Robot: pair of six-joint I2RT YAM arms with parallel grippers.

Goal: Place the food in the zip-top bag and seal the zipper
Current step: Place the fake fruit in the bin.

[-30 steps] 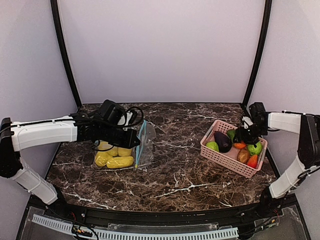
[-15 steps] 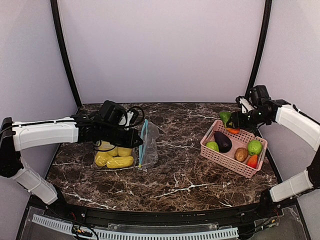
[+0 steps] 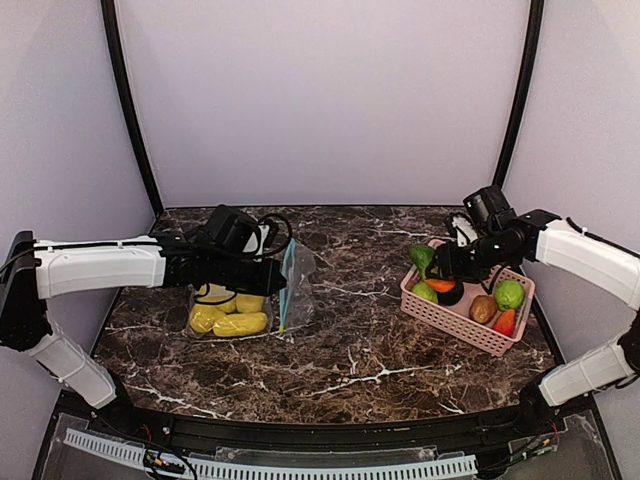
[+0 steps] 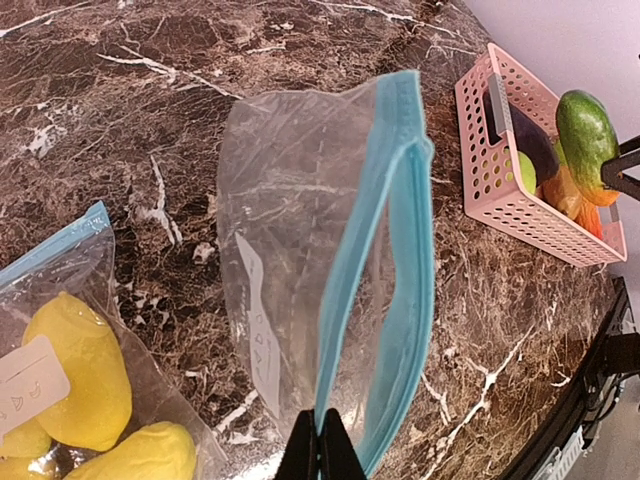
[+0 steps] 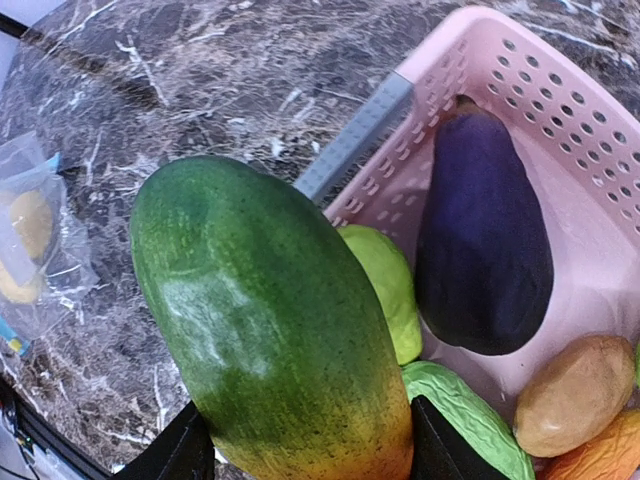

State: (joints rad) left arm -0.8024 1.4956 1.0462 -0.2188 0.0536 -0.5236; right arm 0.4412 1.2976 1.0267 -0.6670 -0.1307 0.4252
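One green-orange fruit has left the pink basket, clamped in the right gripper over its rim, while the left gripper pinches the empty zip-top bag open, so insertion likely comes next.

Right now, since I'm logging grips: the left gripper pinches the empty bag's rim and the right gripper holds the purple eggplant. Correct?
Not quite. The right gripper holds the green fruit, which shades to orange at one end. The purple eggplant lies in the pink basket, as the right wrist view shows. The left gripper does pinch the empty bag's rim.
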